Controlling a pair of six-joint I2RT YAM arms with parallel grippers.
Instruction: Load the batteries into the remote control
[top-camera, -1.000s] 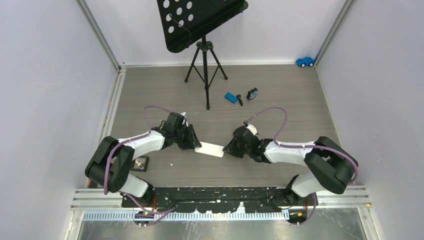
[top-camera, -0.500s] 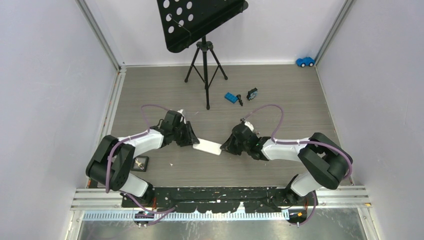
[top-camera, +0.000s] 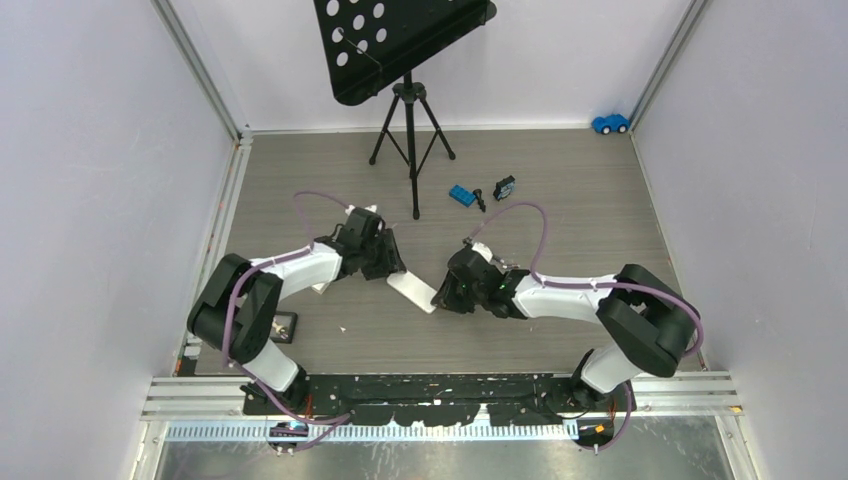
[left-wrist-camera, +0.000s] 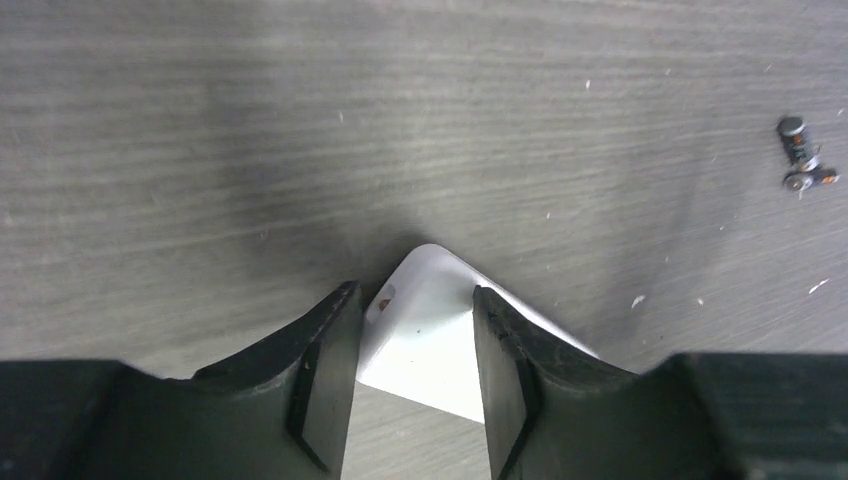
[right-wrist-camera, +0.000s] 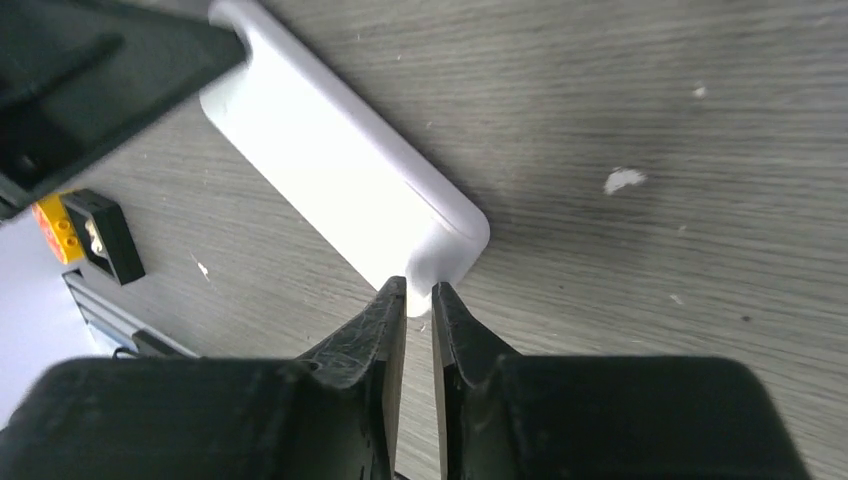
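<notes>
Both arms stretched low toward frame centre, left gripper (top-camera: 390, 266) opening at the end of the remote control (top-camera: 416, 292), right gripper (top-camera: 442, 296) facing it from the right, fingers pinched nearly together

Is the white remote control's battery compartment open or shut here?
Cannot tell. The white plastic remote control shows only a smooth closed face in both wrist views; its underside is hidden.

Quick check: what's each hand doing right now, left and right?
Left hand: opening at one end of the white remote.
Right hand: closed, holding nothing, tips at the remote's other end.
</notes>
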